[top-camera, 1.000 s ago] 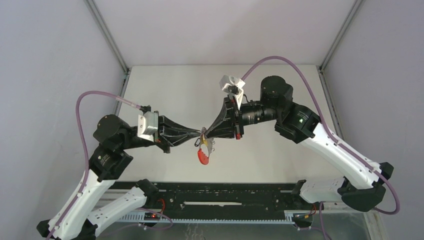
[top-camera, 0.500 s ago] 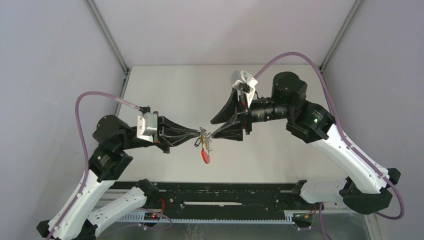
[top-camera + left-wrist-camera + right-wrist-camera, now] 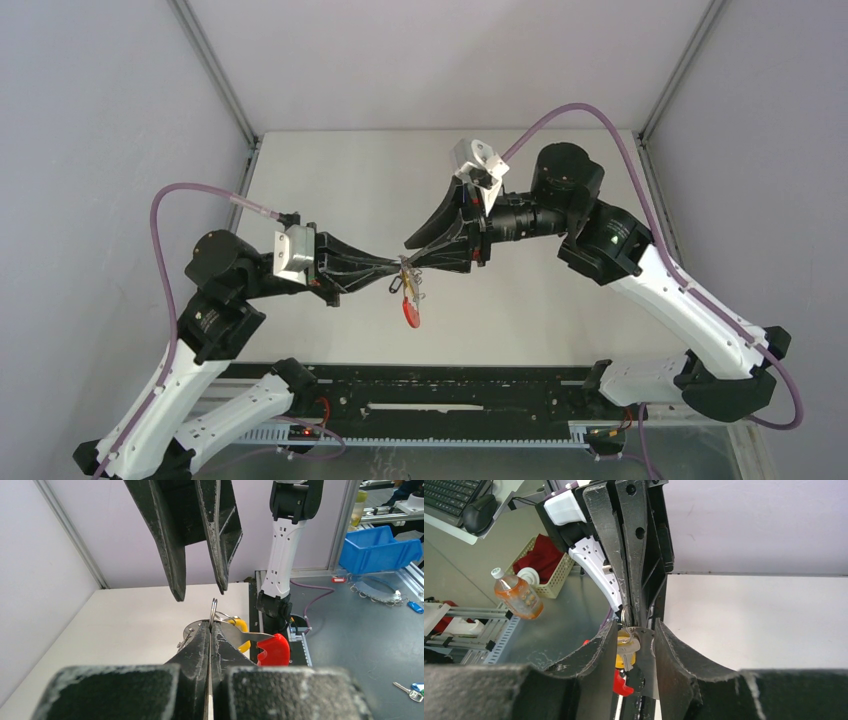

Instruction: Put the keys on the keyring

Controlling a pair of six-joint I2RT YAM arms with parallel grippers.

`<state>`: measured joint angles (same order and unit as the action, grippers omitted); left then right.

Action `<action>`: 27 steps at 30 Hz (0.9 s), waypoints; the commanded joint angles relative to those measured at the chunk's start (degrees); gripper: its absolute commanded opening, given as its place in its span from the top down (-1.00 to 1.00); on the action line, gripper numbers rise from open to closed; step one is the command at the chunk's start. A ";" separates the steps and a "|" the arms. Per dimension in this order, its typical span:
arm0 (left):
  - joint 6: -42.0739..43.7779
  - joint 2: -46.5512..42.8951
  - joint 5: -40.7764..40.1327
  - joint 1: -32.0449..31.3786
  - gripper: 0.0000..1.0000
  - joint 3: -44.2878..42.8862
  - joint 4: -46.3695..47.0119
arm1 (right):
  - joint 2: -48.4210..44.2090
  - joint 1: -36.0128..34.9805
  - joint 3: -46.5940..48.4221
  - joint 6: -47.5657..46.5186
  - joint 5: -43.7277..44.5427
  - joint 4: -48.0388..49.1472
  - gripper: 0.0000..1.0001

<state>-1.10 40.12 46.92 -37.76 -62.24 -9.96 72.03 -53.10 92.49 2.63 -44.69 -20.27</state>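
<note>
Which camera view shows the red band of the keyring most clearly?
The left wrist view. There the red band is large and sharp, just beyond the left gripper. The top external view shows the band only very small. The right wrist view shows just a small piece of the band, low in the frame.

Bright, even diffuse light, faint soft shadows, sharp except blurred near foreground

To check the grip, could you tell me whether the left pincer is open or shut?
Shut: the left pincer clamps a silver wire ring of the keyring.
</note>
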 commanded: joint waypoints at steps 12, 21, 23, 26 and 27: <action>-0.20 -0.24 0.19 -0.15 0.99 0.27 2.88 | 1.81 -2.83 1.37 -1.79 -0.75 0.58 0.43; 1.78 -0.35 1.11 -0.16 0.90 0.18 0.02 | 3.26 -3.50 5.32 -4.18 2.87 -6.96 1.00; 5.00 -0.35 0.96 -0.16 0.56 -0.48 -3.55 | 3.66 -3.46 6.81 -5.63 4.67 -11.42 1.00; 10.45 -0.26 0.73 -0.18 0.21 -1.73 -10.16 | 3.91 -3.57 8.08 -7.78 6.62 -17.87 1.00; 12.16 -0.07 0.64 -0.16 0.19 -2.23 -12.14 | 4.05 -3.66 8.55 -8.28 7.07 -19.75 1.00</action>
<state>3.18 40.05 47.29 -37.76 -62.26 -14.26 75.68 -56.34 97.69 -2.15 -41.10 -30.87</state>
